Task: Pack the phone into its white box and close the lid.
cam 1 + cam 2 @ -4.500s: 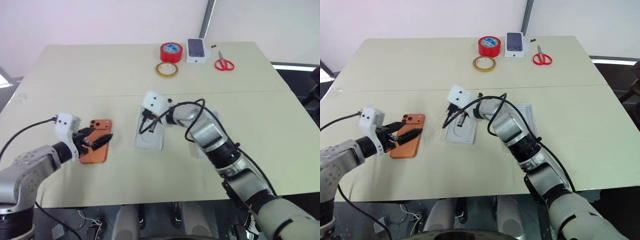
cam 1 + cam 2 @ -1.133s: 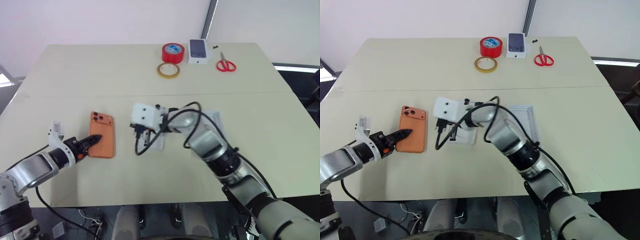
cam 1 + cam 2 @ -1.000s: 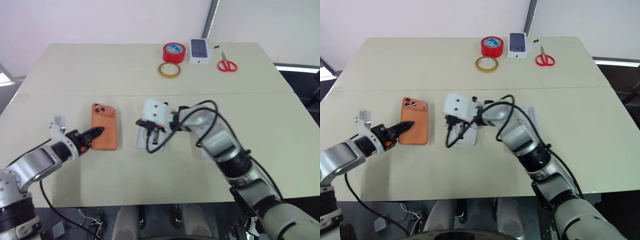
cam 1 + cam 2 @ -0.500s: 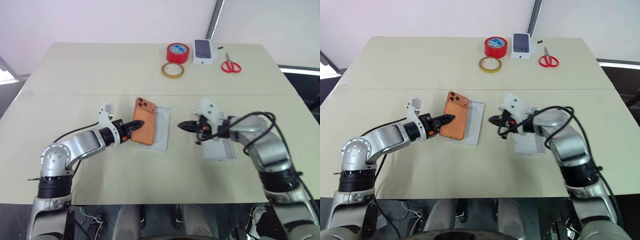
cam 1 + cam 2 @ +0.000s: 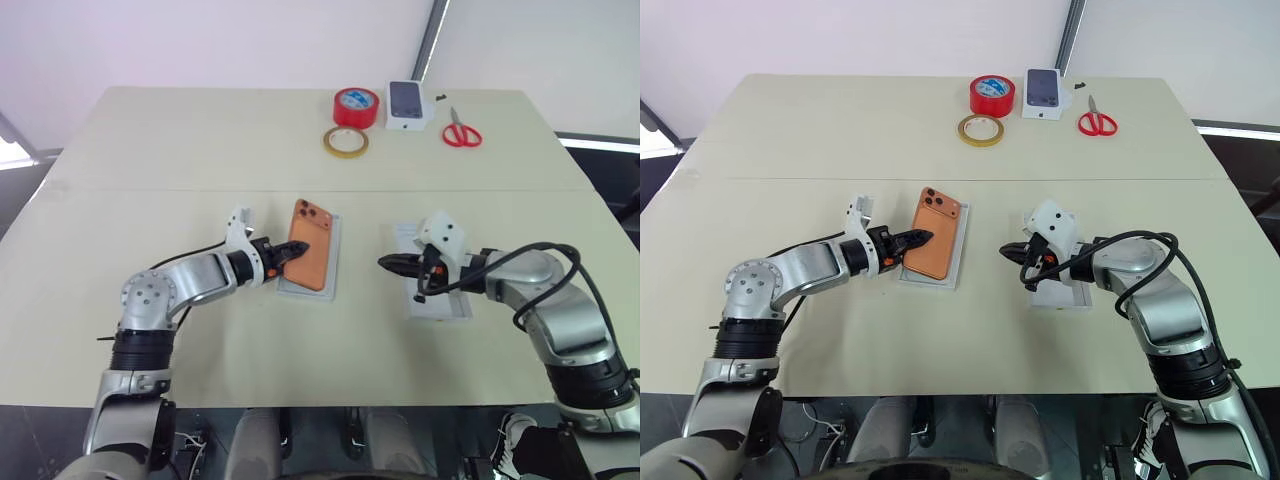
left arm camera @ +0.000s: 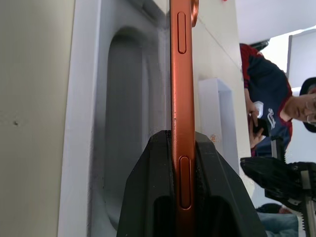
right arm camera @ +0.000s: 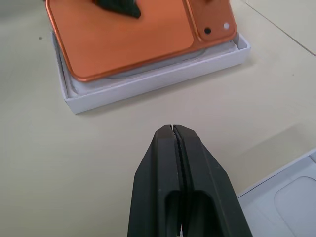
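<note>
Beige surface point(image 5: 200, 150) bearing packing items. Item 1: orange phone point(image 5: 312, 257), camera cluster at its far end, clamped by its edge between the 2 black fingers of the left gripper point(image 5: 290, 250); it is tilted over the white box point(image 5: 334, 262), its left side raised and partly overhanging the box's left wall. The left wrist view shows the phone point(image 6: 182, 98) edge-on between the fingers point(image 6: 148, 197), with the box's grey recessed floor point(image 6: 126, 123) beside it. Item 2: right gripper point(image 5: 392, 263), its fingers pressed fully together and holding nothing, pointing left toward the box and hovering apart from it, over bare surface; its wrist view shows the closed fingers point(image 7: 163, 187) facing the phone and box. Item 3: lid point(image 5: 440, 300), lying on the surface under the right wrist, right of the box, partly hidden by the arm. Far edge of the surface: red tape roll point(image 5: 355, 106), tan tape ring point(image 5: 345, 141), small white box with a dark phone picture point(image 5: 405, 104), red-handled scissors point(image 5: 461, 130).
</note>
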You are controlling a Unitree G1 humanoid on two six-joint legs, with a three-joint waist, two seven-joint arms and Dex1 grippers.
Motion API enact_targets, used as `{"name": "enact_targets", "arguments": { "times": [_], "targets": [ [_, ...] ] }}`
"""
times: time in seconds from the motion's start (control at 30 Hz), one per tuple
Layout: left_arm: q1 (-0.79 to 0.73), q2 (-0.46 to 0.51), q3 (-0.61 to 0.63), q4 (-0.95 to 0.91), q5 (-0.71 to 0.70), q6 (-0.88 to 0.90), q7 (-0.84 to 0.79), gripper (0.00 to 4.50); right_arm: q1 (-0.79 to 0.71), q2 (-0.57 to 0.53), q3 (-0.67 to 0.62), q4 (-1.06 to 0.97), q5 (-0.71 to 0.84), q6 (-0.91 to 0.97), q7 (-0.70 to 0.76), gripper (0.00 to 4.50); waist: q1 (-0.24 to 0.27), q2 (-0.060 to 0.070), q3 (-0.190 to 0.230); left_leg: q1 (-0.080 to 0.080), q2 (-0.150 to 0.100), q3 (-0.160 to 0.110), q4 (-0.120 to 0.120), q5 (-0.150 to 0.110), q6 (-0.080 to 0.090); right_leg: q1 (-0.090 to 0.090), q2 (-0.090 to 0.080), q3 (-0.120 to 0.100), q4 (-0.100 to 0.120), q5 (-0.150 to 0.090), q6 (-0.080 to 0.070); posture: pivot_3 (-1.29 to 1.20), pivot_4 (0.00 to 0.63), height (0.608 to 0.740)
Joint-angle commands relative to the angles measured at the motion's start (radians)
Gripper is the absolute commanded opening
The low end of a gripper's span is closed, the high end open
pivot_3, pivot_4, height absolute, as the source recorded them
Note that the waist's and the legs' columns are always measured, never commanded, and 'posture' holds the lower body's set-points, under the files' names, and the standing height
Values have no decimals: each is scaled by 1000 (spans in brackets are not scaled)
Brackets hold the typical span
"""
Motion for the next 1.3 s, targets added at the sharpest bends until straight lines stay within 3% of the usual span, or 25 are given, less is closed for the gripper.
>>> {"name": "enact_targets", "arguments": {
  "times": [0.03,0.23,0.37,0.53,0.8,1.07,1.17,1.3],
  "targets": [
    [-29,-19,19,-15,11,10,-31,72,-9,-17,-13,-34,17,-36,-3,0,1,0,0,0,0,0,0,0,0,0,0,0,0,0,0,0,150,740],
    [-30,-37,30,-7,37,16,-40,72,-15,-17,-4,-29,20,-59,-3,0,1,0,0,0,0,0,2,0,0,1,0,0,0,0,0,0,150,740],
    [-31,-46,33,-7,54,28,-50,1835,-20,-18,3,-23,15,-70,-3,0,1,0,0,0,0,0,2,0,0,1,0,0,0,0,0,0,150,740],
    [-32,-31,31,-37,70,54,-63,4471,-23,-23,9,-17,12,-80,-3,0,1,0,0,1,0,0,2,0,0,2,0,0,1,0,0,0,150,740],
    [-58,130,17,-224,197,106,-205,4471,-39,-28,19,-17,9,-83,-4,0,-3,0,0,1,0,0,2,0,0,1,2,0,2,0,0,0,150,740],
    [-40,221,44,-293,291,84,-285,4471,-88,-30,58,-7,-7,-82,-7,0,0,0,0,1,1,0,2,0,0,2,-1,0,1,0,0,0,150,740],
    [-25,304,5,-301,493,-5,-335,3608,-127,-30,114,17,-54,-68,-30,0,-4,0,0,1,1,0,2,0,0,1,0,0,1,0,0,0,150,740],
    [-11,406,-132,-294,770,-130,-452,1503,-219,24,169,92,-103,44,-113,0,-4,1,0,1,1,1,1,0,0,-1,1,0,1,0,-1,0,150,740]
  ]
}}
